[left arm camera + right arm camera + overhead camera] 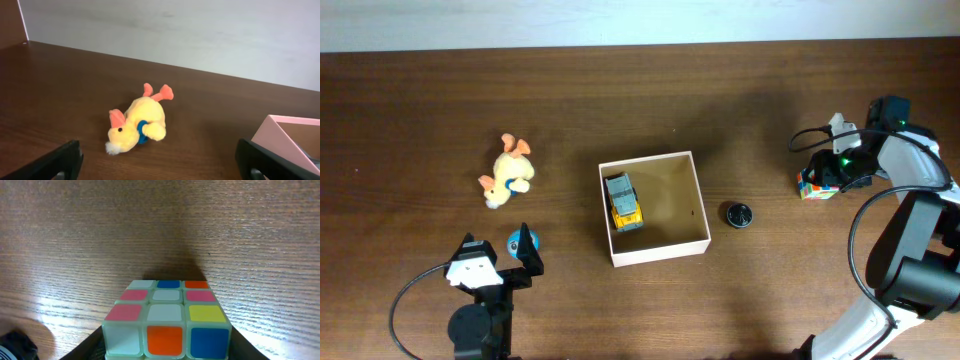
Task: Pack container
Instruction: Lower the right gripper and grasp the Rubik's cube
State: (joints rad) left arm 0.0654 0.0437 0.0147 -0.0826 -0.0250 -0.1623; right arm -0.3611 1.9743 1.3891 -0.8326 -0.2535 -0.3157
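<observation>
One container (660, 252), judged light, thin-walled, best taken by a rim, is set mid counter (420, 120); left jaws are spread empty; a cube (167, 325) right of it is flanked by right jaws, grip untellable.

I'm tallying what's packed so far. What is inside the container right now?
One yellow and grey toy truck lies by the left wall of the container; the rest is bare tan floor. Whatever the truck covers cannot be seen.
</observation>
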